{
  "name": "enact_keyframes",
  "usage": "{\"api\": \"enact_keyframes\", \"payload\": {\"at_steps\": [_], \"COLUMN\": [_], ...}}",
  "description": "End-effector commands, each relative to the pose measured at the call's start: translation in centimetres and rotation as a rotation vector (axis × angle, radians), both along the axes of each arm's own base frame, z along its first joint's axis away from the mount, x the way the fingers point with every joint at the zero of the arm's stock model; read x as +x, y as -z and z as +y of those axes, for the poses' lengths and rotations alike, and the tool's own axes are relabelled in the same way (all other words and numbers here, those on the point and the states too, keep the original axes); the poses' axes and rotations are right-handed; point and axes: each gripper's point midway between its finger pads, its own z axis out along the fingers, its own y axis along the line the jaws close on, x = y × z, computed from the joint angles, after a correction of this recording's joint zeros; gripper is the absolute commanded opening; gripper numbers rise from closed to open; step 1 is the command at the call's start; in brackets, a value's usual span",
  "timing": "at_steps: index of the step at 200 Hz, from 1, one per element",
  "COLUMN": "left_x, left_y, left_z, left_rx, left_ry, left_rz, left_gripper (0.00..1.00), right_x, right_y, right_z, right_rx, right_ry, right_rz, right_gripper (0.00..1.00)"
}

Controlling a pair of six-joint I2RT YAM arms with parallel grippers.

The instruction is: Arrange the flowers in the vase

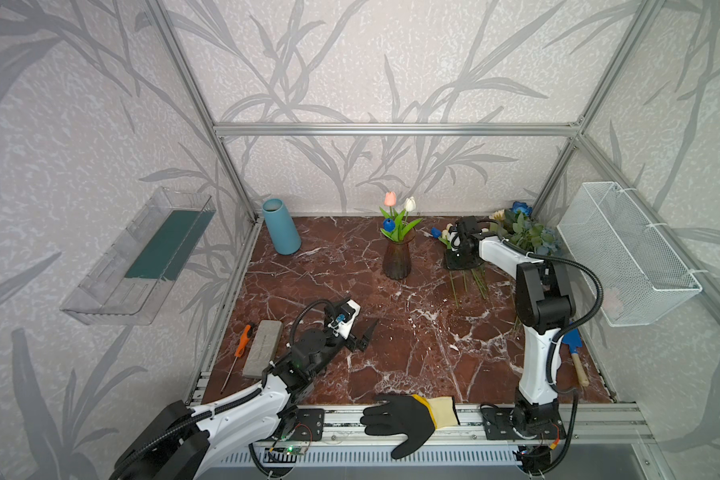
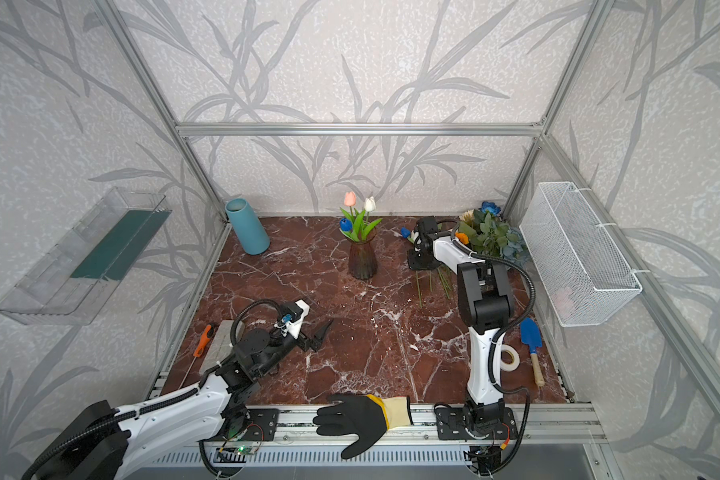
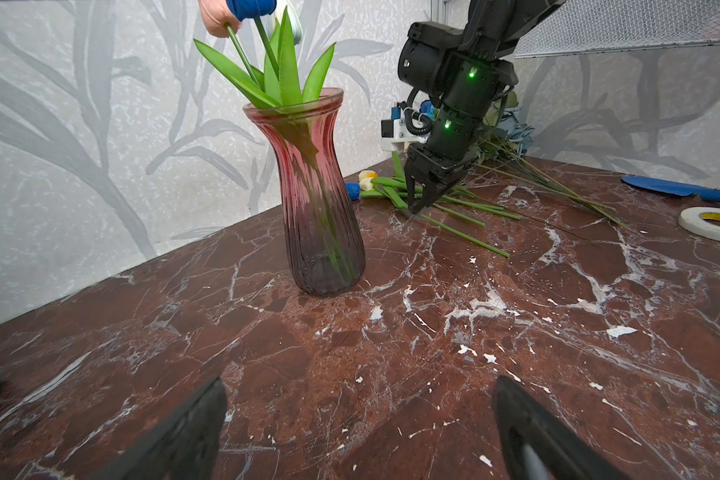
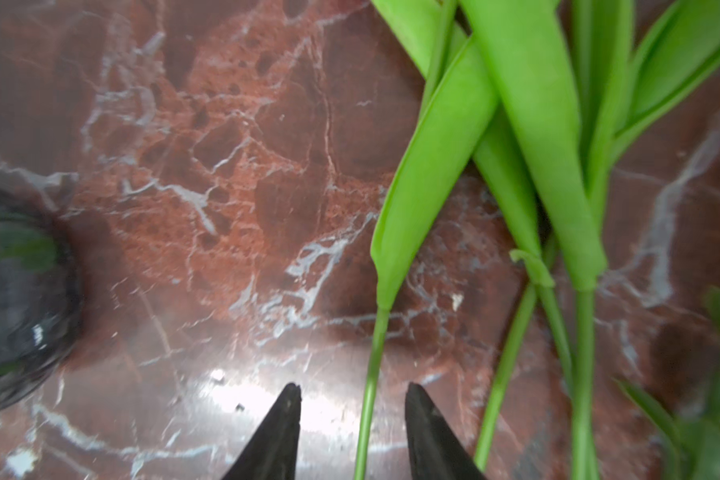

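A ribbed reddish glass vase (image 1: 398,259) (image 2: 362,259) (image 3: 321,199) stands at mid-back of the marble table. It holds a pink tulip (image 1: 390,198), a white tulip (image 1: 410,203) and a blue tulip (image 1: 388,225). More flowers (image 1: 520,232) lie in a pile at the back right, stems toward the front. My right gripper (image 3: 418,205) (image 4: 352,388) points down onto these stems. It is open, with one thin green stem (image 4: 371,374) between its fingers and a gap on each side. My left gripper (image 1: 366,336) (image 3: 360,382) is wide open and empty, low over the table in front of the vase.
A blue vase (image 1: 281,226) stands at the back left. A wire basket (image 1: 624,253) hangs on the right wall and a clear shelf (image 1: 142,257) on the left. An orange screwdriver (image 1: 242,340), grey block (image 1: 262,349), black glove (image 1: 404,419), blue trowel (image 2: 531,345) and tape roll (image 2: 508,357) lie around.
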Motion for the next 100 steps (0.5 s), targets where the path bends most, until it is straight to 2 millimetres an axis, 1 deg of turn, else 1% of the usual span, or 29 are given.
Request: {"api": "enact_keyframes", "payload": {"at_steps": [1, 8, 26, 41, 73, 87, 100], "left_x": [0.1, 0.1, 0.1, 0.1, 0.1, 0.1, 0.1], "left_y": [-1.7, -1.7, -1.8, -1.7, -1.8, -1.7, -1.8], "left_z": [-0.5, -0.5, -0.5, -0.5, -0.4, -0.4, -0.4], "left_rx": [-0.025, -0.025, -0.025, -0.024, -0.023, -0.023, -0.024], "left_ry": [0.014, 0.015, 0.014, 0.011, 0.009, 0.011, 0.011], "left_rz": [-0.033, -0.034, -0.034, -0.035, -0.037, -0.036, -0.037], "left_gripper": [0.99, 0.99, 0.99, 0.99, 0.99, 0.99, 0.99], "right_x": [0.5, 0.6, 0.6, 0.5, 0.5, 0.6, 0.8], "right_y": [0.7, 0.8, 1.2, 1.6, 2.0, 1.4, 0.5], "right_z": [-0.1, 0.0, 0.0, 0.0, 0.0, 0.0, 0.1], "right_rx": [-0.012, -0.013, -0.019, -0.038, -0.043, -0.039, -0.029], "right_ry": [0.024, 0.029, 0.042, 0.048, 0.053, 0.054, 0.051], "right_rz": [0.039, 0.047, 0.071, 0.090, 0.107, 0.099, 0.078], "right_gripper": [0.43, 0.42, 0.36, 0.27, 0.13, 0.07, 0.05]}}
